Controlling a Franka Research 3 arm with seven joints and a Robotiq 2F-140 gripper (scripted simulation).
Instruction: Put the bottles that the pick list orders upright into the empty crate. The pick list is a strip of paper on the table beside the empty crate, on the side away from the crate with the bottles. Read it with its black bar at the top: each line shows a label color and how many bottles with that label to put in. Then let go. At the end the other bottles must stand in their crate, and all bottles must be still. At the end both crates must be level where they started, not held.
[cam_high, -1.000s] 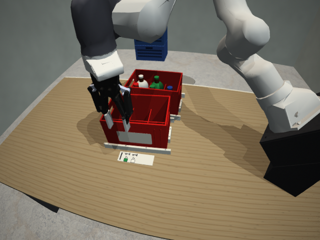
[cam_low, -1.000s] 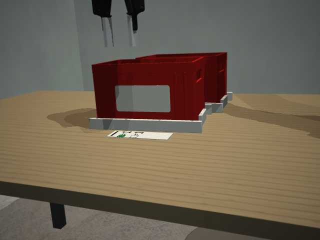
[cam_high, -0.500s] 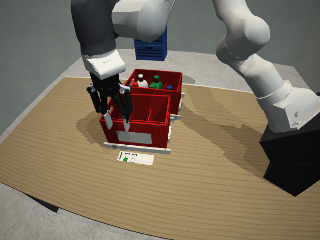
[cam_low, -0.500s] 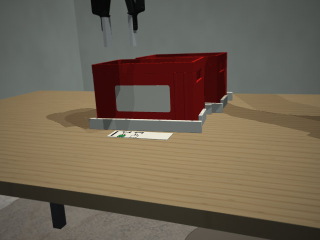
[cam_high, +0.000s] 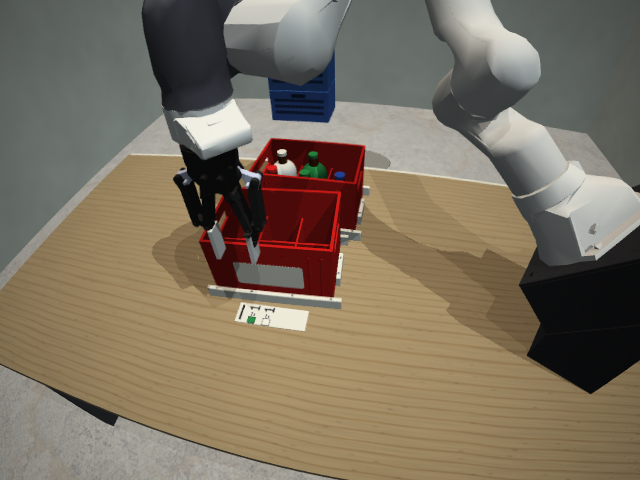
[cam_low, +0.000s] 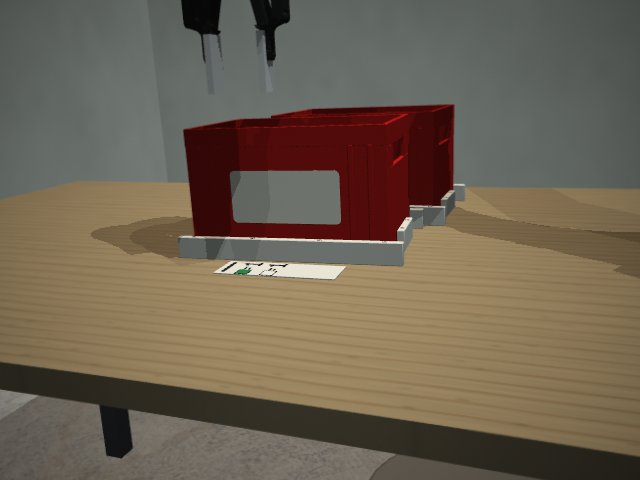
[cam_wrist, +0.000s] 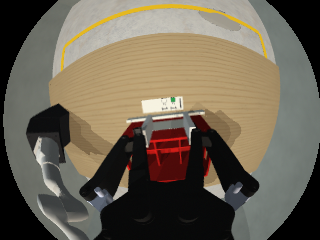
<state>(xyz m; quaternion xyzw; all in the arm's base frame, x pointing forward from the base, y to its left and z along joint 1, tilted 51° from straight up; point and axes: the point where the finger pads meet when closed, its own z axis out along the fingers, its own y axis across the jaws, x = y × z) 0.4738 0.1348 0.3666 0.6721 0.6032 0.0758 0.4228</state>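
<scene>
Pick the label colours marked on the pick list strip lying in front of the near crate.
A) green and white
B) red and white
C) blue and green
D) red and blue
A: the pick list shows a green square and a white one after its black bar, each with a count above it.

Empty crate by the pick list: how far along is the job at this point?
Nothing is delivered yet: the near crate shows only bare dividers. The white-label bottle, the green one and the others stand in the far crate. The end effector hangs above the near crate's left end, partly open and holding nothing. The pick list shows a green and a white square; both picks, placement and release remain.
</scene>
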